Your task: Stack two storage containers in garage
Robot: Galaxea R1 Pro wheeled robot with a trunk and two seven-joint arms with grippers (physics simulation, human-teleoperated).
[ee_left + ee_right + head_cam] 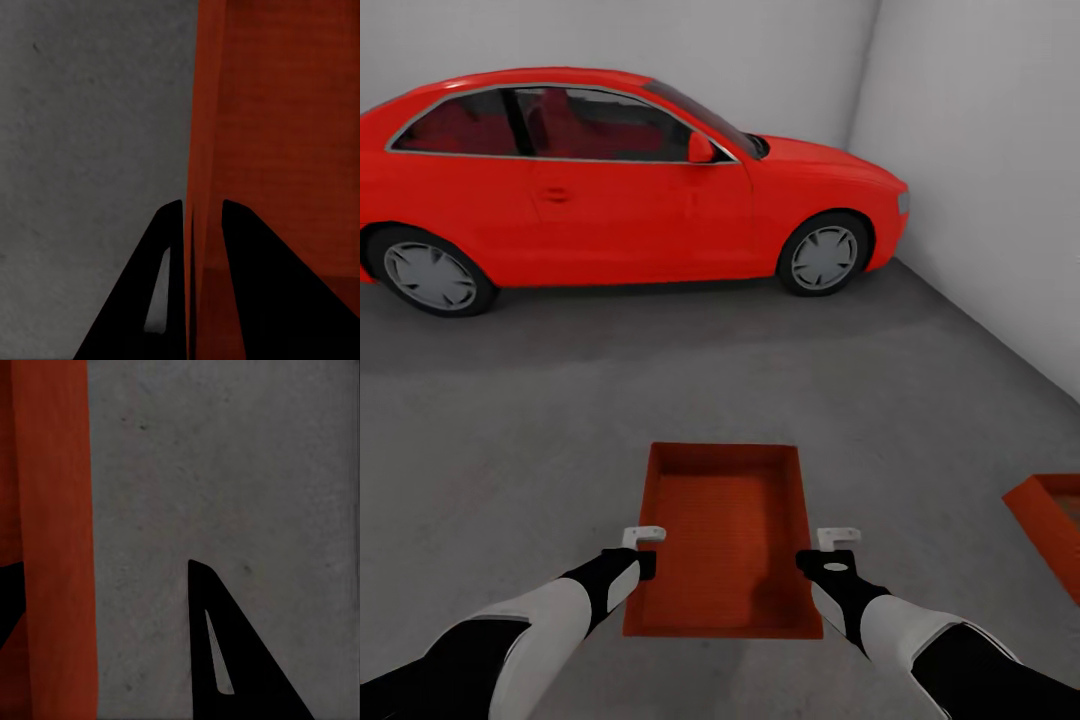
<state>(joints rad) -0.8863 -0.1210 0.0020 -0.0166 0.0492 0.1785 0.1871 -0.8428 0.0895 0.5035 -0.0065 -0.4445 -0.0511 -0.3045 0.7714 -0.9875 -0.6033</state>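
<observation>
— Grey concrete floor (510,430) runs under everything, with plain white walls (980,150) behind and to the right. What stands at the far left?

— At the far side, a red car (610,180) is parked side-on, its nose toward the right wall and its wheels on the concrete.

— And nearer to you?

— My left gripper (644,551) sits at the left long wall of the near storage container (725,540), which lies open side up in front of me, its ribbed inside showing. In my left wrist view the dark fingers (262,292) stand one on each side of that thin orange-red wall (196,150), so these jaws are pinching the container's left wall.

— Is the bin on the ground or lifted?

— I cannot tell from these views; its base looks close to the concrete.

— What about your other arm?

— My right gripper (838,552) is at the container's right long wall. In my right wrist view the orange-red wall (56,540) passes between the fingers, one finger (225,660) well clear of it over bare concrete (240,472), the other partly hidden behind the wall. Those jaws are spread, not gripping.

— Anything further right?

— The second storage container (1050,530) lies on the floor at the right edge, cut off by the frame, well apart from the first.
</observation>
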